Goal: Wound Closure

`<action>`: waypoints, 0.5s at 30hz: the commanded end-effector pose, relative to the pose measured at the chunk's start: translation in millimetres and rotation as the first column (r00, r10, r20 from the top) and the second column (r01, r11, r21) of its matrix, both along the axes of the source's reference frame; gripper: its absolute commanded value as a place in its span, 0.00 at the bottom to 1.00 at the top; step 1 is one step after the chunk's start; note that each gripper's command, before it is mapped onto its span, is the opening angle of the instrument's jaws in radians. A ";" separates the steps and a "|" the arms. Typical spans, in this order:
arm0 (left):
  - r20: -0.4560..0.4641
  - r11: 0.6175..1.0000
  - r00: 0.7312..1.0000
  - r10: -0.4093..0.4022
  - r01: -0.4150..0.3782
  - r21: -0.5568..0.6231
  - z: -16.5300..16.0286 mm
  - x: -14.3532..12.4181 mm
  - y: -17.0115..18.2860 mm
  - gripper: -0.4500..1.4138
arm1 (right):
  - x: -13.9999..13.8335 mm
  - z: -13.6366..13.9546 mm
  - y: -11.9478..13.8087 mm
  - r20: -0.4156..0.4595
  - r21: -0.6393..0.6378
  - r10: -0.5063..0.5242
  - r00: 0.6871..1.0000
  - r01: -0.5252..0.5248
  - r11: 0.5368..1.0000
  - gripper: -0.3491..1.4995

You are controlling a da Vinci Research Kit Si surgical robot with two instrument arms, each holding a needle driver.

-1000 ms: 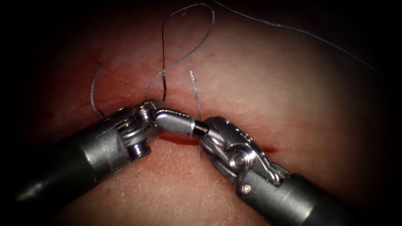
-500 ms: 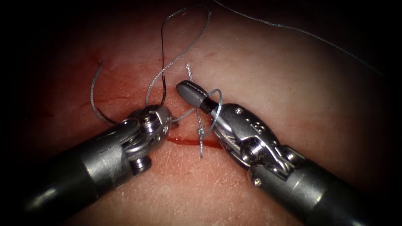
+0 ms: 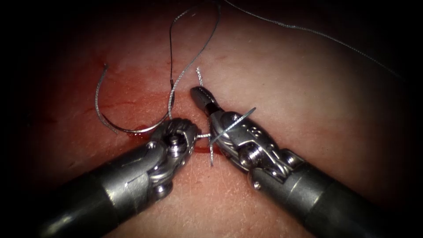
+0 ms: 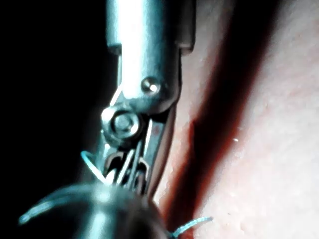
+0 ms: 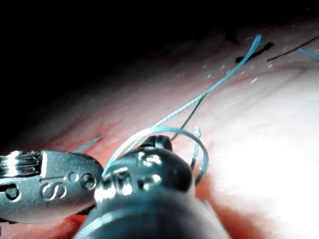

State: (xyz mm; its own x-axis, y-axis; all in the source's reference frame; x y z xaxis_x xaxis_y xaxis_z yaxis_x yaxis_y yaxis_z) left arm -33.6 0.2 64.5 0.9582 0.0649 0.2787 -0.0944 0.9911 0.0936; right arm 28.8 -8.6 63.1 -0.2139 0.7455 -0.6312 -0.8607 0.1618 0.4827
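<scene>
"Endoscope view: where was the needle?"

"The curved needle (image 3: 108, 119) lay on the tissue (image 3: 308, 88), left of both tools. The left tool (image 3: 174, 139) held the thread. The right claw (image 3: 197, 92) was clenched beside a cut thread end (image 3: 200, 77), with thread (image 3: 229, 124) looped round it."

"Handling?"

"The thread was probably limp and slippery, best taken near its end. An 'S' (image 5: 49, 188) was stamped on the left tool."
</scene>
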 end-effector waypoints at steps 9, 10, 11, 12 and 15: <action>-0.009 1.000 1.000 -0.023 0.023 -0.020 0.4 -0.1 1.2 0.00 | -1.0 3.9 1.8 0.009 0.001 0.049 0.999 -0.049 0.999 0.60; -0.010 1.000 1.000 -0.019 0.019 -0.022 0.4 -0.1 1.2 0.00 | -1.0 4.2 1.7 0.012 0.006 0.044 0.999 -0.044 0.999 0.58; -0.012 1.000 1.000 -0.019 0.019 -0.023 0.4 -0.1 1.2 0.00 | -1.0 4.6 1.8 0.026 0.028 0.033 0.999 -0.033 0.999 0.57; -0.013 0.999 1.000 -0.022 0.022 -0.024 0.4 -0.1 1.2 0.00 | -1.0 4.6 1.9 0.033 0.040 0.027 0.999 -0.028 0.999 0.55; -0.021 0.999 0.999 -0.028 0.028 -0.030 0.6 -0.2 1.1 0.00 | -0.6 4.8 2.5 0.028 0.056 0.020 0.999 -0.022 0.998 0.54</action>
